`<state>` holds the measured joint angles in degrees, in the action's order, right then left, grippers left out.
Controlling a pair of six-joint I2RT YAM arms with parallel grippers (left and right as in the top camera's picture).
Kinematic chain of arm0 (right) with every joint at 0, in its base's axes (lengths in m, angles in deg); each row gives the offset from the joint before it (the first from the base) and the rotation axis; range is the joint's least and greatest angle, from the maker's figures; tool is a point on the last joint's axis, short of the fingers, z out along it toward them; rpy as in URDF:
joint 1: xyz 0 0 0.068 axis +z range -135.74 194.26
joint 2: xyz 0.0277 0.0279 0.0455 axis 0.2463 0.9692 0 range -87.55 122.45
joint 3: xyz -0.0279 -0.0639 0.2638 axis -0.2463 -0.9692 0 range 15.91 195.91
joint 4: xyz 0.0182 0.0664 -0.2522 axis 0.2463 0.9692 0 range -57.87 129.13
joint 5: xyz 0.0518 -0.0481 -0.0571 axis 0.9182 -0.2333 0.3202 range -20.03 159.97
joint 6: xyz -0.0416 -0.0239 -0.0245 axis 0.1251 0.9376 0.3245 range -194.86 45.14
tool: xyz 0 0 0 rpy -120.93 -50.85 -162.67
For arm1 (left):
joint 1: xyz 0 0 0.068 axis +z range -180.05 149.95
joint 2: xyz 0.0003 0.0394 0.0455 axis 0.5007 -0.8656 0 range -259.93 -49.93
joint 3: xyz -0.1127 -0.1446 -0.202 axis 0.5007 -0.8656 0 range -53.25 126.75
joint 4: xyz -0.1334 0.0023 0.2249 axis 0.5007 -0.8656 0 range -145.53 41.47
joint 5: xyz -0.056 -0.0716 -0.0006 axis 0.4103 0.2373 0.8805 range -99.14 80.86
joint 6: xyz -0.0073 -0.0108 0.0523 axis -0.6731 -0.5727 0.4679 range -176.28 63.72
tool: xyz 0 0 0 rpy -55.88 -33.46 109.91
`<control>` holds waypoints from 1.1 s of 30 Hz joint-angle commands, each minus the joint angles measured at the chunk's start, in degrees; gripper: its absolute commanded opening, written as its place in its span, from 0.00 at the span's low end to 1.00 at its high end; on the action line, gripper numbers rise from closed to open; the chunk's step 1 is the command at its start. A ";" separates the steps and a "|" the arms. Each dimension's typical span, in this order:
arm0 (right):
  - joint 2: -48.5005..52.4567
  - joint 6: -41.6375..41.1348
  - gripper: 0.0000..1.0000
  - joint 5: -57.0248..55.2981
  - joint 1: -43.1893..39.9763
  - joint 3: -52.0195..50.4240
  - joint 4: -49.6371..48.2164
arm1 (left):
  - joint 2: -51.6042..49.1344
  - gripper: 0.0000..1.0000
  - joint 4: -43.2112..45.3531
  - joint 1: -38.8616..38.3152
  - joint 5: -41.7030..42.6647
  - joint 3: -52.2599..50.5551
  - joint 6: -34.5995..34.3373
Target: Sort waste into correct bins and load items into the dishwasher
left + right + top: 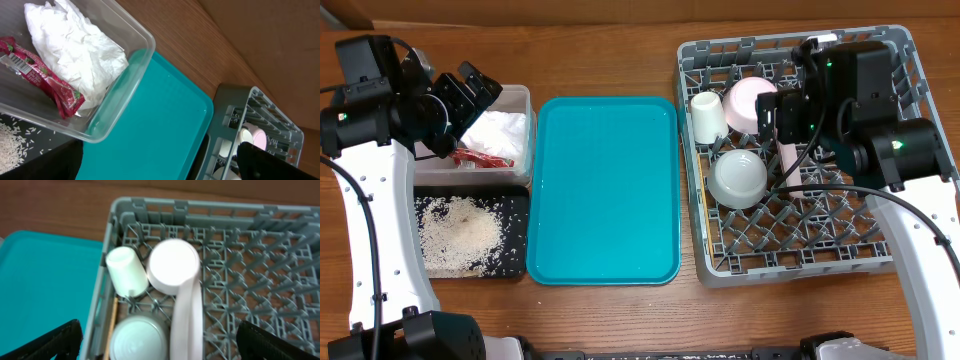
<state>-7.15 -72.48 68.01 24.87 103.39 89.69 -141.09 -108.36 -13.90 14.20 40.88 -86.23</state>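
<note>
Left jaws: wide apart, dark fingers [47,162] at both lower corners of the wrist view, nothing gripped or touched; over clear tub [525,100] at far left of worktop [620,320].
In tub: crumpled white napkin [75,55], red wrapper [42,75] against it. Barcode on wrapper; lettering unreadable.
Near side of tub: black tray [517,205] with rice grains [460,235].
Middle: teal tray [605,190].
Right jaws: wide apart too, either side of pink plate [186,320] on edge in dish rack [800,260]; no contact seen.
Also in rack: white cup [127,270], pink bowl [172,265], grey-white bowl [137,340], tan chopstick [111,327] by left wall.
</note>
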 commanded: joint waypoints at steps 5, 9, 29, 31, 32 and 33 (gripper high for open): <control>-0.09 0.66 1.00 -3.32 0.26 0.98 0.68 | 0.83 1.00 0.09 0.00 -0.22 1.01 -0.50; -0.07 0.66 1.00 -3.32 0.26 0.98 0.68 | 0.83 1.00 0.07 0.00 -0.22 1.01 -0.50; -16.24 1.07 1.00 -3.89 -1.09 0.98 -3.98 | 0.83 1.00 0.07 0.00 -0.22 1.01 -0.50; -20.61 1.09 1.00 -3.06 -1.68 0.09 -7.02 | 0.83 1.00 0.07 0.00 -0.22 1.01 -0.50; -22.64 1.07 1.00 -2.49 -2.05 -0.87 -8.70 | 0.83 1.00 0.09 0.00 -0.22 1.01 -0.50; -26.77 1.01 1.00 -0.50 -3.08 -3.85 -12.50 | 0.83 1.00 0.07 0.00 -0.22 1.01 -0.50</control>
<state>-27.35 -71.63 65.17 23.38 103.26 81.54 -141.09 -108.36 -13.90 14.20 40.88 -86.23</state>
